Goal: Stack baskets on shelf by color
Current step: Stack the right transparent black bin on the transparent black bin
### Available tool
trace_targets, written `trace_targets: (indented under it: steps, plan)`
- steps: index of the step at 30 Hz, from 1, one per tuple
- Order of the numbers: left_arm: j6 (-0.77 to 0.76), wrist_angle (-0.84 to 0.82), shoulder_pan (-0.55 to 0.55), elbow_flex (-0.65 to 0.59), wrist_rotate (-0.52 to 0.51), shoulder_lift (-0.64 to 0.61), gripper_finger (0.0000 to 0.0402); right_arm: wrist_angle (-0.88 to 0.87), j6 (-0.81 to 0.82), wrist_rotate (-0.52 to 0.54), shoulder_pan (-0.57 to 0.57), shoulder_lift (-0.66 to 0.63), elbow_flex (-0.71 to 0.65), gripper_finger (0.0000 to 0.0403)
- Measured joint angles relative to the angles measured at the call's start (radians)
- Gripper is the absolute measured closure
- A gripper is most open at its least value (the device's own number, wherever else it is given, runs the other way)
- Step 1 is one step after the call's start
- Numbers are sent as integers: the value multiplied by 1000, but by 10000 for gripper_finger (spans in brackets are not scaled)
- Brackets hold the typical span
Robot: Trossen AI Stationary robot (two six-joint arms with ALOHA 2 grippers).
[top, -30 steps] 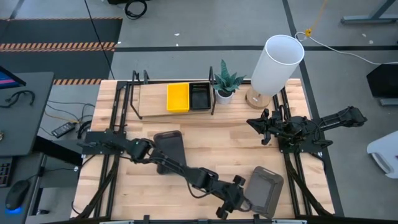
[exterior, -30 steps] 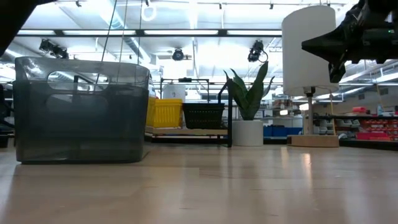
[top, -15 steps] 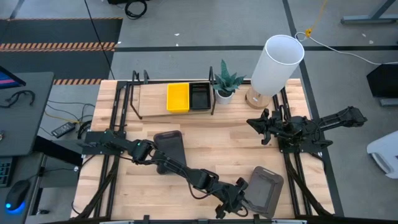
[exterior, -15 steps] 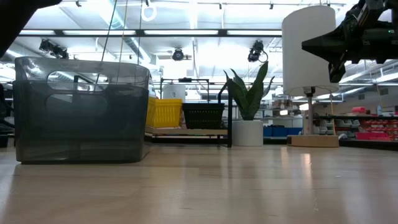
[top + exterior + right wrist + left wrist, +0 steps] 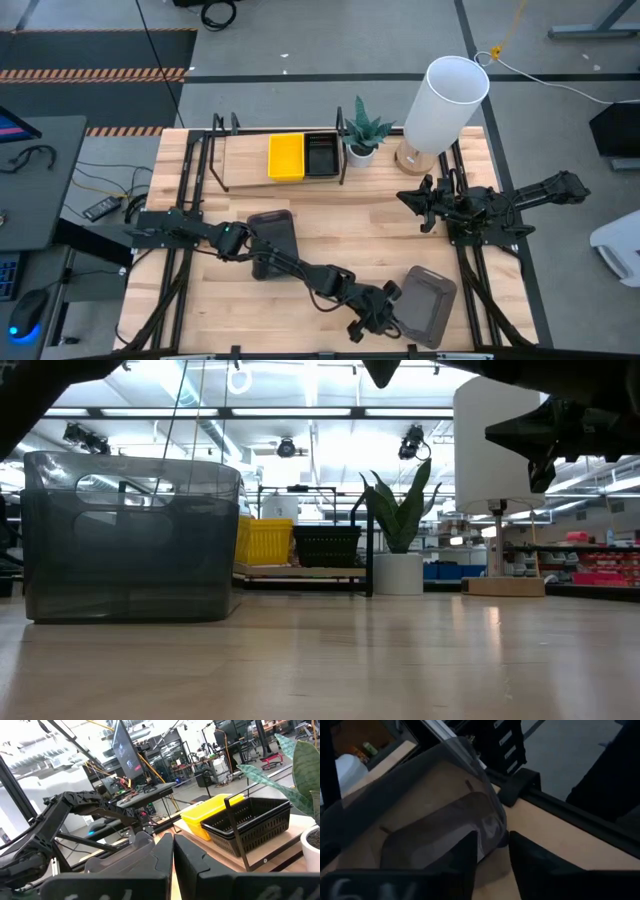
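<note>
Grey basket rim betw left gripper fingers.

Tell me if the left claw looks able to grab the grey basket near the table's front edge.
Probably yes: the left claw sits right at the grey basket, its fingers straddling the rim, nothing between.

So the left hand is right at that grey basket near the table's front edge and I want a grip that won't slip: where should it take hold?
On the thin upright rim of the grey basket, at the side wall facing the left hand, one finger inside and one outside. The left wrist view shows the wall standing between the fingers, with rounded corners either side.
</note>
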Motion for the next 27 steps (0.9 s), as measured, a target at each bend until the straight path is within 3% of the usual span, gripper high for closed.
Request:
trace_targets:
  steps: [11,19,27]
  plan:
    - [-5,-99,-1,-2,-8,-32,384,0,0,0,0,0,0,384]
    - [-105,-304,12,0,24,-127,393,0,0,0,0,0,0,384]
    - [-154,-654,26,0,93,-237,393,0,0,0,0,0,0,384]
